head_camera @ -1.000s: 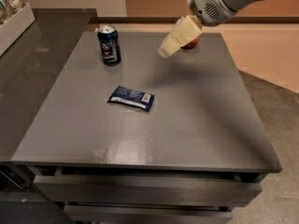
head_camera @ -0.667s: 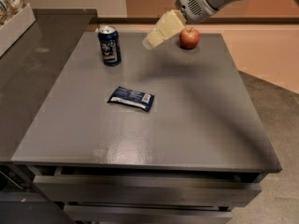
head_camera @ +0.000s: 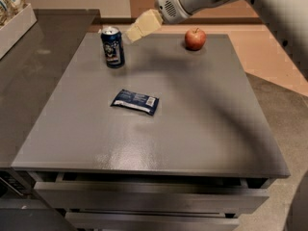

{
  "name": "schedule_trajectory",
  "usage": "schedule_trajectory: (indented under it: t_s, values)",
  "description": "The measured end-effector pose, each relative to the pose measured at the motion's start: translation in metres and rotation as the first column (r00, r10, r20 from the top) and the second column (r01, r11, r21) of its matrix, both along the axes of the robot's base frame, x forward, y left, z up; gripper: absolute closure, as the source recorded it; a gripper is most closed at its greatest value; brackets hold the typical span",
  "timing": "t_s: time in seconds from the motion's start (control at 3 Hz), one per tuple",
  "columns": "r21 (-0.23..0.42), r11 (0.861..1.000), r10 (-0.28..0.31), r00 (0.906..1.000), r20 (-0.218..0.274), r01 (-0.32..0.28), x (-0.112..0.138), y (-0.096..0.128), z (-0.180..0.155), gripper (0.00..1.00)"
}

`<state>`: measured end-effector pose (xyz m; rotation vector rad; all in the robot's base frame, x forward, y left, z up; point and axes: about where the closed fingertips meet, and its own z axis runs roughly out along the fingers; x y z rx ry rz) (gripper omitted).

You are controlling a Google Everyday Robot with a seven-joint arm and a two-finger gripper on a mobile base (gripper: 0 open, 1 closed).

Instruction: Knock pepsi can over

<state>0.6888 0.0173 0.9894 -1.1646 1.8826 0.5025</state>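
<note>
The pepsi can (head_camera: 112,47) stands upright near the far left of the grey table (head_camera: 202,124), dark blue with a silver top. My gripper (head_camera: 131,33) hangs just to the right of the can's top, its cream-coloured fingertips (head_camera: 142,25) pointing left toward it. A small gap shows between gripper and can. The white arm reaches in from the upper right.
A flat dark blue snack packet (head_camera: 135,101) with a white label lies in the middle of the table. A red apple (head_camera: 195,39) sits at the far right. A darker counter (head_camera: 29,76) adjoins on the left, with a white bin (head_camera: 13,25) of goods.
My gripper has swept left across the back of the table, from in front of the apple to just beside the can. The can still stands upright.
</note>
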Motion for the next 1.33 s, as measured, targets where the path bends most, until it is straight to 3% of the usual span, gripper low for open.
schedule_trajectory:
  t_s: [1.0,1.33]
  values:
    - [0.051,0.996,0.074,0.9969,-0.027,-0.072,0.045,0.073,-0.048,0.00]
    - [0.051,0.995,0.085,0.9960,-0.027,-0.083,0.051,0.083,-0.052,0.00]
